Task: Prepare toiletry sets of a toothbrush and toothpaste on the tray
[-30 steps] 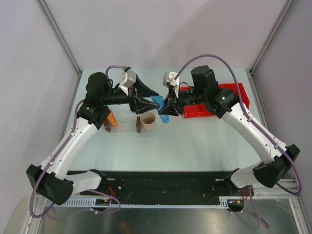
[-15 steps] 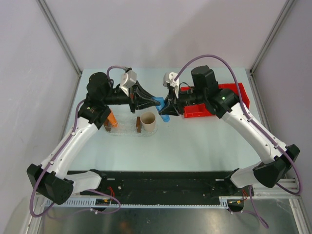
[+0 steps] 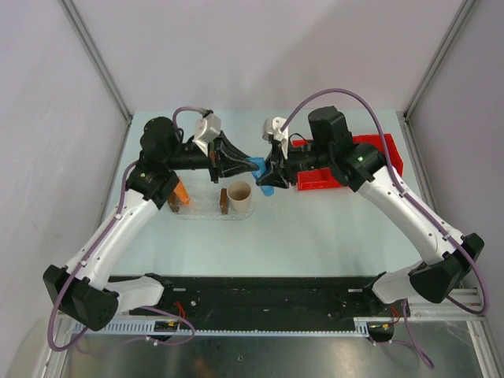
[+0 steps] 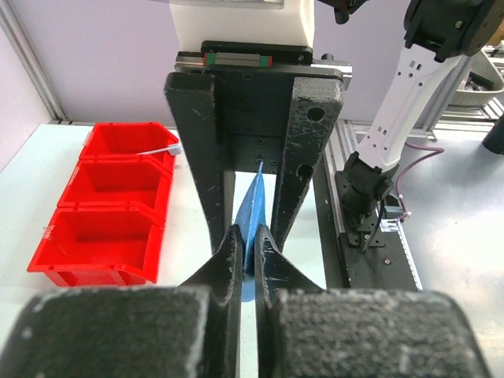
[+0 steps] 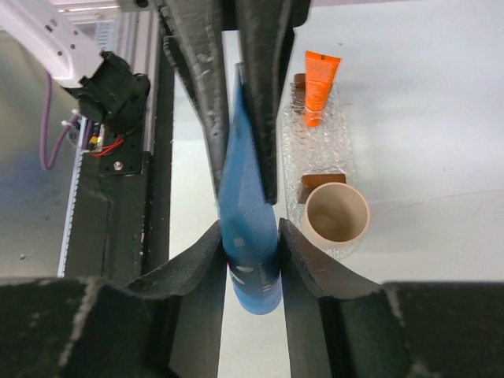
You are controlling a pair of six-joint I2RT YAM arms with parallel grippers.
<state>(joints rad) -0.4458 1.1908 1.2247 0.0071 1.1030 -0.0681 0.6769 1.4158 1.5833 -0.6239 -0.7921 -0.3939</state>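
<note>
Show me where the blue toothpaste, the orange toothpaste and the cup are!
blue toothpaste point(image 5: 246, 205), right wrist view, middle of the tube's flat side.
orange toothpaste point(image 5: 320, 85), right wrist view, middle of the tube.
cup point(image 5: 336, 216), right wrist view, the inside bottom.

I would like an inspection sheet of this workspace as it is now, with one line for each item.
Surface: pale table, no spill seen.
Job's things: blue tube held in the air by the left gripper; orange tube resting at one end of the tray; toothbrush not made out.
Clutter: cup and brown blocks at the tray; red bin on the table's right side.
Grippers: left gripper shut on the blue tube's thin end; right gripper opening around its thick end.
Cables: purple cable looping over each arm, clear of the tube.
Surroundings: frame posts, plain walls.
</note>
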